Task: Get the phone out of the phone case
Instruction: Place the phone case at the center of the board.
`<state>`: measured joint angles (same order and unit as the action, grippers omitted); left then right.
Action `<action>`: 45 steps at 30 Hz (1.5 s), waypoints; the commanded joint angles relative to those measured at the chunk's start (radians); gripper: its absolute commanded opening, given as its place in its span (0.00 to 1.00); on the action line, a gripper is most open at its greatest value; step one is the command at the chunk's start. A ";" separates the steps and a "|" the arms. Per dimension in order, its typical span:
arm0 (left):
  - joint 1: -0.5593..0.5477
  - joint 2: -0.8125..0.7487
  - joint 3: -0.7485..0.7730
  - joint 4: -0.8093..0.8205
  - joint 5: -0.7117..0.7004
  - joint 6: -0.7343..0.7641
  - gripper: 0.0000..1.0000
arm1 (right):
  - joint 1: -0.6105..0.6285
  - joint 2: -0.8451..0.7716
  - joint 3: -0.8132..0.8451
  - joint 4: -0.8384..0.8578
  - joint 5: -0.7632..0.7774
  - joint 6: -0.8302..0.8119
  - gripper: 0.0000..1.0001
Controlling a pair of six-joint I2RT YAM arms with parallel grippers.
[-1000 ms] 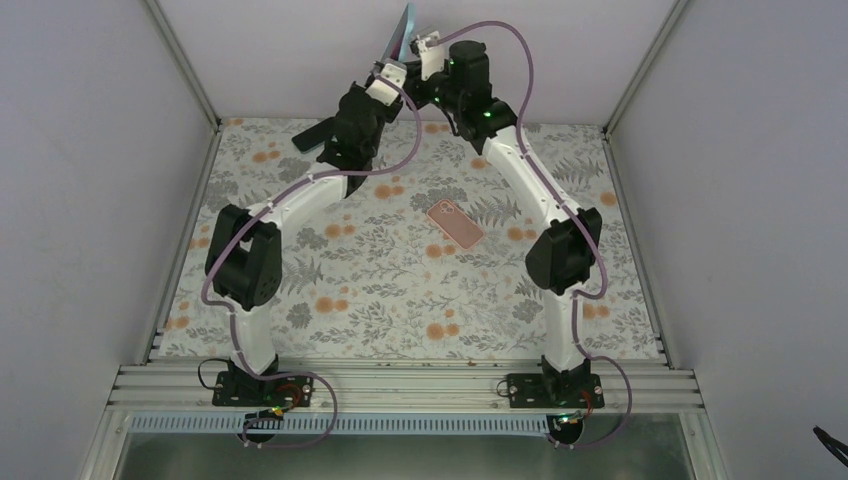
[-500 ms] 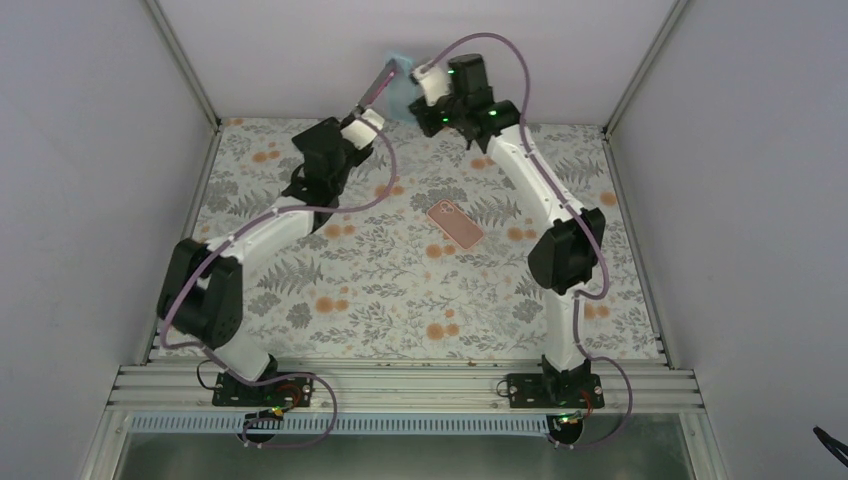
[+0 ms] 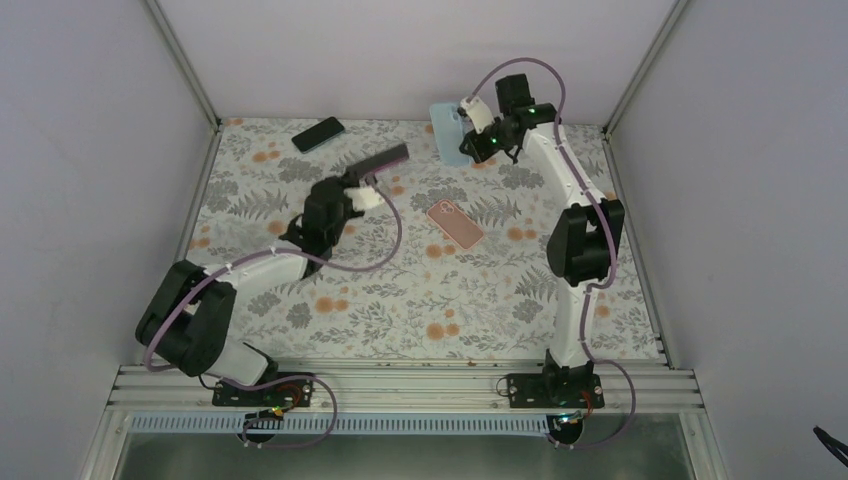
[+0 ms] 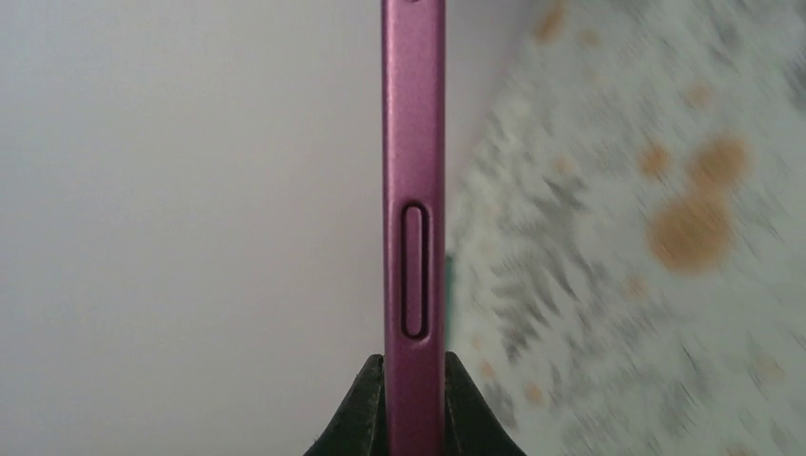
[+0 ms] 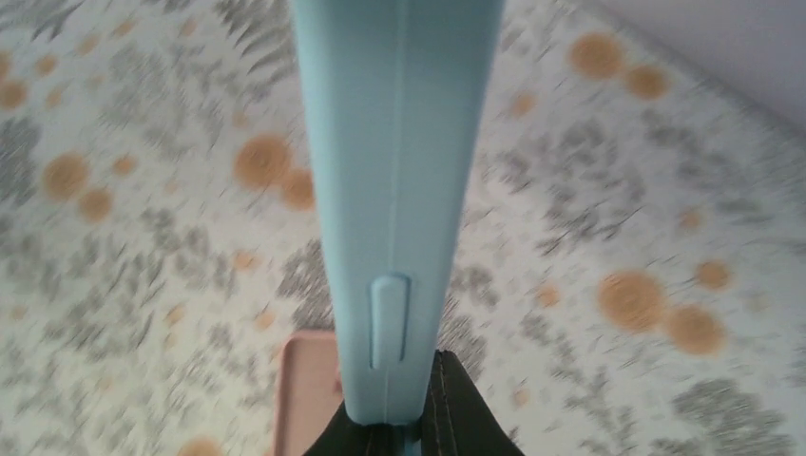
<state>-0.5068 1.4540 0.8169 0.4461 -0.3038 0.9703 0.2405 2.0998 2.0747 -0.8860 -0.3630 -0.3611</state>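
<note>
The left jaws pinch the phone (image 4: 413, 190) edge-on. The right jaws clamp the case (image 5: 394, 142) (apparently empty), well apart so the phone is clear of it

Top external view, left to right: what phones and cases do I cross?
black phone → purple phone in the left gripper → light blue case in the right gripper. Skipped: pink case, which overlaps the blue one sideways.

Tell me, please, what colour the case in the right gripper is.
The case is light blue, clearest in the right wrist view.
</note>
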 commanded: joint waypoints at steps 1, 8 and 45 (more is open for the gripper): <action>-0.037 0.046 -0.194 0.223 -0.129 0.226 0.02 | -0.083 0.015 -0.062 -0.201 -0.196 -0.122 0.03; -0.091 0.172 -0.311 0.445 -0.227 0.328 0.07 | -0.239 0.019 -0.207 -0.333 -0.237 -0.244 0.03; 0.012 -0.033 0.464 -1.158 0.709 -0.199 1.00 | -0.351 -0.654 -0.675 -0.018 -0.098 -0.164 1.00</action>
<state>-0.6220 1.4147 1.1973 -0.5819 0.2104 0.8326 -0.1009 1.5078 1.4799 -1.0527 -0.4252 -0.5751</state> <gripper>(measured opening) 0.999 0.997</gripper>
